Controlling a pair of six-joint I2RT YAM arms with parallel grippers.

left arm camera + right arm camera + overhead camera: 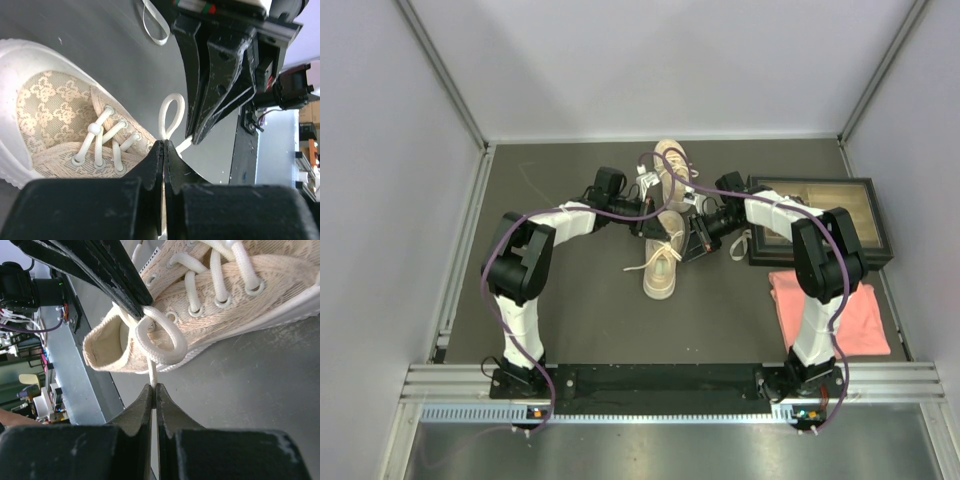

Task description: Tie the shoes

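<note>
Two beige sneakers lie mid-table: the far shoe (pixel 669 168) and the near shoe (pixel 662 268). Both grippers meet over the near shoe's laces. My left gripper (pixel 650 222) is shut on a white lace (pixel 170 116); a small loop of it stands just beyond the shut fingertips (pixel 158 150), beside the laced upper (pixel 60 125). My right gripper (pixel 694 236) is shut on a lace strand (pixel 151 371) that runs up to a loop (pixel 161 338) at the shoe's top eyelets (pixel 220 295). Each wrist view shows the other gripper's black fingers close by.
A dark picture frame (pixel 823 216) lies at the right, with a pink cloth (pixel 832 312) in front of it. A loose white lace end (pixel 740 246) lies beside the frame. Metal rails edge the dark mat on the left and near sides.
</note>
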